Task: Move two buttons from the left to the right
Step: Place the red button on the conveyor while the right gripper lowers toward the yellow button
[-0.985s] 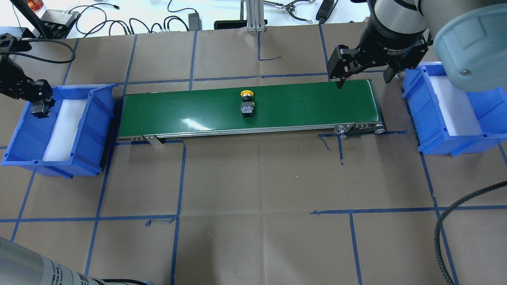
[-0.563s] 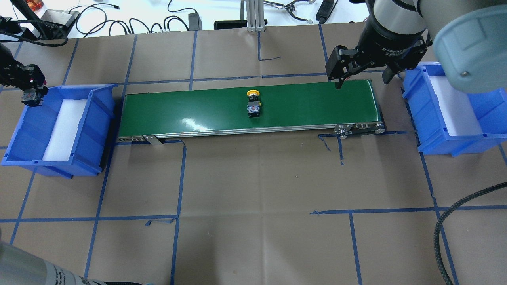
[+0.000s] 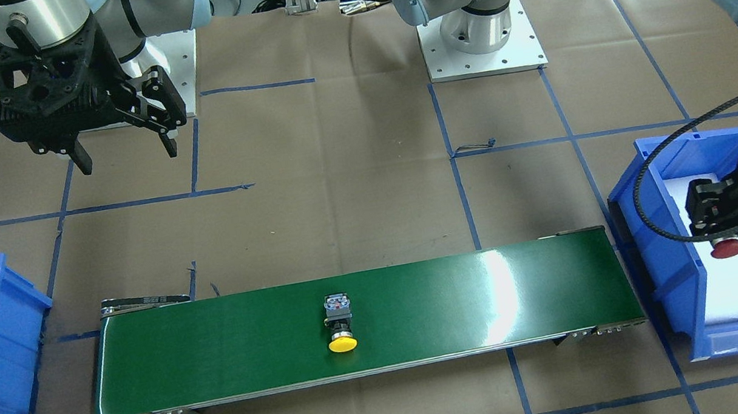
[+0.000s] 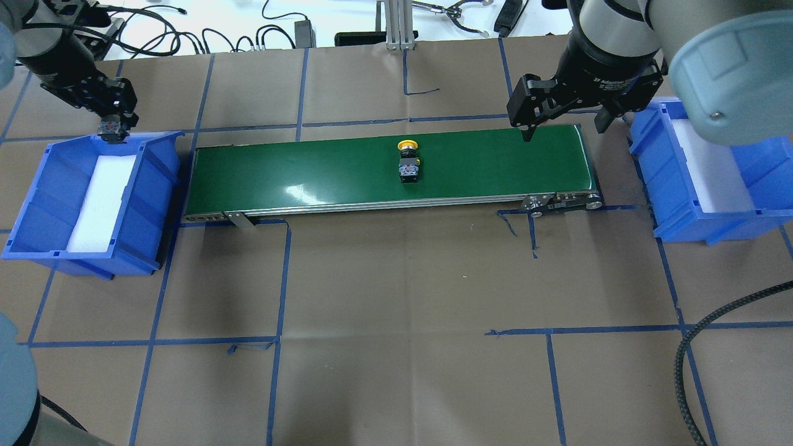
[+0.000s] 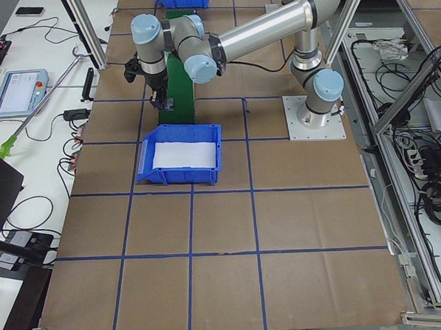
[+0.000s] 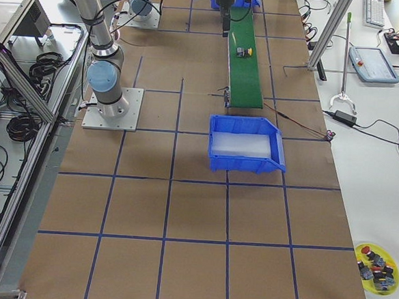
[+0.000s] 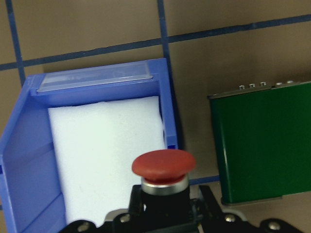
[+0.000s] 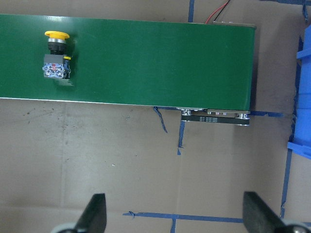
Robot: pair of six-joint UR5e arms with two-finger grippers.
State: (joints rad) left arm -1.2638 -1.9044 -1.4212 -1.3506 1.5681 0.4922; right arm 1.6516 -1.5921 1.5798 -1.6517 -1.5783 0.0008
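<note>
Red button [image 7: 164,165] gripped over the left bin [image 4: 37,204] – yellow button [image 4: 408,162] lying mid-belt.

The left gripper [image 3: 721,236] is clenched on the red button, cap poking out past the fingertips, and holds it in the air with the bin's white foam beneath the jaws. Out to the side of those jaws starts the green belt [image 4: 495,167] – the yellow button lies on its side about halfway along, well apart from both grippers. Over the table beside the belt's far end hangs the right gripper [image 4: 562,129], jaws spread wide and empty, with a second blue bin [image 4: 712,224] just beside it.
</note>
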